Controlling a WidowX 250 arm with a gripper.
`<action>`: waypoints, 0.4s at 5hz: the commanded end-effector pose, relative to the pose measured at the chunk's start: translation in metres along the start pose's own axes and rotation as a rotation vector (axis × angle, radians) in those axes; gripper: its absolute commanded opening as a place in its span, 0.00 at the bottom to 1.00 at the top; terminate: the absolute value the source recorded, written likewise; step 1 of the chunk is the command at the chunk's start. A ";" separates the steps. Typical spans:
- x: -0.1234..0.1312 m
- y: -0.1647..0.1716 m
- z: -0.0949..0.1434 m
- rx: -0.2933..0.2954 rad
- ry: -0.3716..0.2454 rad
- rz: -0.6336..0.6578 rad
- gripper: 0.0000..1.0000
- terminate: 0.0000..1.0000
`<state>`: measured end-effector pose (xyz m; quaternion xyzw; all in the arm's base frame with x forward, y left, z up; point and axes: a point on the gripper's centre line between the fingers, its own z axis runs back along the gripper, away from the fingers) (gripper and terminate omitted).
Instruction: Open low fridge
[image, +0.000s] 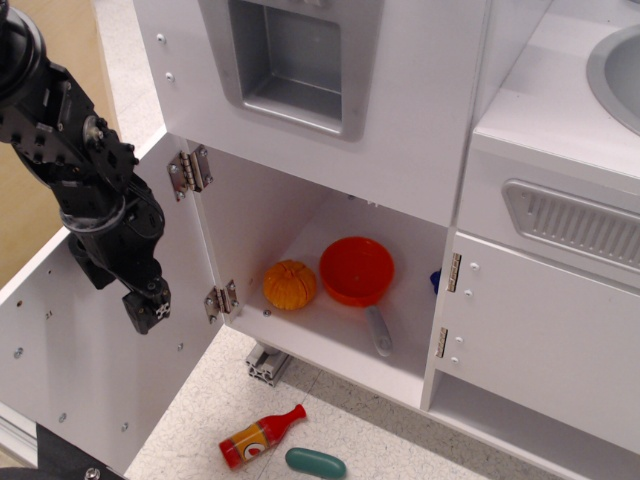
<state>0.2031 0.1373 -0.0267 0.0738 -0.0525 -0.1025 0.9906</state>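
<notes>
The low fridge door (90, 370) is swung wide open to the left, its white inner face showing; its handle is hidden behind it. The white compartment (320, 330) is exposed and holds an orange pumpkin-like toy (289, 284), a red bowl (357, 270) and a grey utensil (378, 331). My black gripper (147, 310) hangs in front of the open door's inner face, left of the hinges (220, 298). Its fingers appear close together and hold nothing I can see.
The upper panel with the recessed grey dispenser niche (290, 60) is above. A cabinet door with a grey vent (575, 225) is at right. A red bottle (260, 437) and a green toy (315, 462) lie on the floor. A wooden board (70, 60) stands at far left.
</notes>
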 end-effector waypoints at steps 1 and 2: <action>0.006 0.012 0.011 0.025 -0.021 0.004 1.00 0.00; 0.006 0.012 0.011 0.025 -0.021 0.004 1.00 1.00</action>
